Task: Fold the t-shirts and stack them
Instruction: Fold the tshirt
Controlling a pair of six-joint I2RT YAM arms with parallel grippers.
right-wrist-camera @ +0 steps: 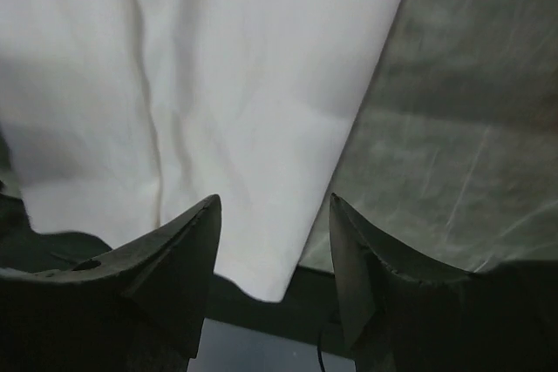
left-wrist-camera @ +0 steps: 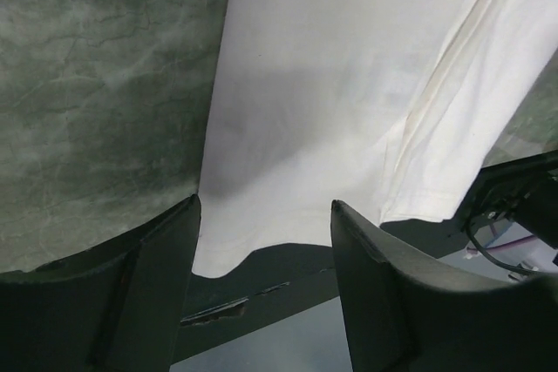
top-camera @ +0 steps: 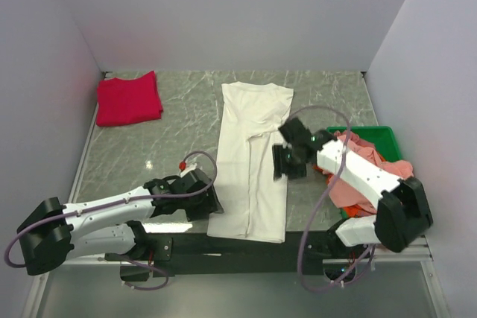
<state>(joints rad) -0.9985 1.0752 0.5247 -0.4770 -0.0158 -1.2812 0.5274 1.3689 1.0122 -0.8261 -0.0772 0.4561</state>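
A large white t-shirt (top-camera: 253, 161) lies folded into a long strip down the middle of the marble table, its hem at the near edge. My left gripper (top-camera: 214, 202) is open and empty at the hem's left corner; in the left wrist view the gripper (left-wrist-camera: 264, 202) is over the white cloth (left-wrist-camera: 349, 84). My right gripper (top-camera: 285, 161) is open and empty above the shirt's right edge; the right wrist view shows the gripper (right-wrist-camera: 275, 199) over that edge (right-wrist-camera: 218, 84). A folded crimson t-shirt (top-camera: 128, 99) lies at the back left. Salmon-pink and orange shirts (top-camera: 356, 184) sit bunched in the bin.
A green plastic bin (top-camera: 376, 138) stands at the right, under my right arm. Grey walls close the table on three sides. The dark frame rail (top-camera: 246, 247) runs along the near edge below the shirt's hem. Bare marble (top-camera: 171, 147) lies between the two shirts.
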